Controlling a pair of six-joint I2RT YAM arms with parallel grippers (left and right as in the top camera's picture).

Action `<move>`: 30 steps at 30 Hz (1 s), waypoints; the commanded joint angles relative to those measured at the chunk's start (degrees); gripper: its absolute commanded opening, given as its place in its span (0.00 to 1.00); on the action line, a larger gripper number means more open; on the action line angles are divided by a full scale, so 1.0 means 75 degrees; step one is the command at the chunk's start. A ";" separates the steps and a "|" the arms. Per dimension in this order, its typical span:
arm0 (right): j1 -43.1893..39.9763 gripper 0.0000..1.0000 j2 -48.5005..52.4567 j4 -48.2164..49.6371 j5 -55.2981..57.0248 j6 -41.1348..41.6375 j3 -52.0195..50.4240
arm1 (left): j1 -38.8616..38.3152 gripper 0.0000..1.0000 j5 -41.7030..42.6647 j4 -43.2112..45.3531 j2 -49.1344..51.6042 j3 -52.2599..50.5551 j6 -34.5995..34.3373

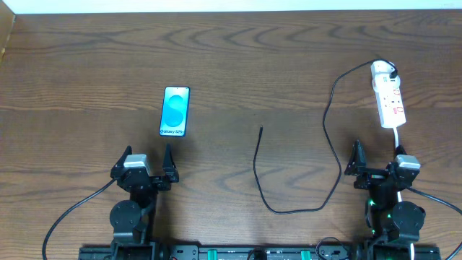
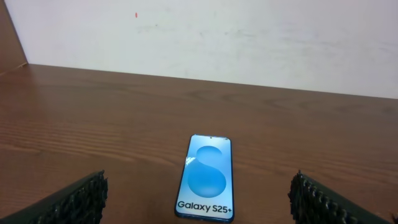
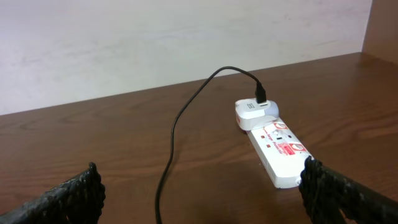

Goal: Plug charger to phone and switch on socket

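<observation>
The phone (image 1: 175, 111) lies flat at the left, blue screen up with "Galaxy S25+" text; it also shows in the left wrist view (image 2: 206, 177). The black charger cable (image 1: 330, 148) runs from a white adapter on the socket (image 1: 388, 94), curves down and ends at a loose tip (image 1: 260, 128) mid-table. The socket, a white power strip with red markings, shows in the right wrist view (image 3: 273, 145), as does the cable (image 3: 176, 137). My left gripper (image 1: 148, 165) is open just in front of the phone. My right gripper (image 1: 377, 163) is open just in front of the socket.
The socket's white cord (image 1: 398, 139) runs toward my right arm base. A wooden side wall (image 2: 9, 46) stands at the far left and a pale wall (image 3: 155, 43) at the back of the brown table.
</observation>
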 commanded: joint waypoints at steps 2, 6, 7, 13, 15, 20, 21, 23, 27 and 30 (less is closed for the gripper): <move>0.0032 0.99 -0.0047 -0.0041 0.0064 0.0023 -0.0009 | 0.0047 0.93 -0.0035 -0.0256 -0.0041 -0.0119 0.0099; 0.0032 0.99 -0.0047 -0.0041 0.0064 0.0023 -0.0009 | 0.0047 0.93 -0.0035 -0.0251 -0.0041 -0.0119 0.0102; 0.0032 0.99 -0.0047 -0.0041 0.0061 0.0023 -0.0009 | 0.0047 0.93 -0.0035 -0.0245 -0.0041 -0.0117 0.0102; 0.0032 0.99 -0.0047 -0.0041 0.0061 0.0023 -0.0009 | 0.0047 0.93 -0.0038 -0.0289 -0.0041 0.0207 0.0137; 0.0032 0.99 -0.0047 -0.0041 0.0064 0.0023 -0.0009 | 0.0047 0.93 -0.0038 -0.0341 -0.0023 0.0399 0.0134; 0.0032 0.99 -0.0047 -0.0041 0.0064 0.0023 -0.0009 | 0.0047 0.93 0.0114 -0.0641 0.0379 0.1274 0.0128; 0.0032 0.99 -0.0047 -0.0041 0.0064 0.0023 -0.0009 | 0.0047 0.93 0.0114 -0.0790 0.0603 0.1626 0.0131; 0.0032 0.99 -0.0047 -0.0041 0.0064 0.0023 -0.0009 | 0.0047 0.93 0.0111 -0.1046 0.1005 0.2189 0.0131; 0.0032 0.99 -0.0047 -0.0041 0.0061 0.0023 -0.0009 | 0.0047 0.93 0.0108 -0.1489 0.2057 0.3427 0.0134; 0.0032 0.99 -0.0047 -0.0041 0.0061 0.0023 -0.0009 | 0.0047 0.93 0.0111 -0.1763 0.2891 0.4284 0.0134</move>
